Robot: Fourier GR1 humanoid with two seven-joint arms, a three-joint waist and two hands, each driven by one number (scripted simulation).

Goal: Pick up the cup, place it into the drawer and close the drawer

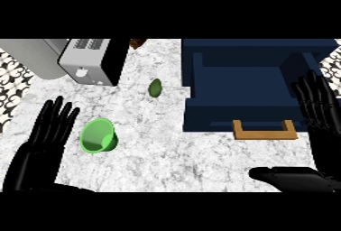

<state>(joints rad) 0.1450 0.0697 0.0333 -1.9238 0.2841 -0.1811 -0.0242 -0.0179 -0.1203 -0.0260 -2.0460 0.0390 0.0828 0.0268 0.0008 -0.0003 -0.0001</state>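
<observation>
Green cup (pixel 99 135) lies on its side at lower left, just beside the left hand (pixel 41 144), fingers straight. Right hand (pixel 318 135) spread wide beside the open navy drawer (pixel 248 118).

A kitchen: a white marble worktop (pixel 160 149) carries a toaster (pixel 93 61) at its back left edge, a navy drawer (pixel 250 97) with a wooden handle (pixel 264 131) stands open at the right, and patterned tiles (pixel 12 85) show at the left.

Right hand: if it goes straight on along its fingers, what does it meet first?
Probably the open blue drawer: the right hand has its fingertips over the drawer's right wall. Height is unclear, so it may pass above.
</observation>
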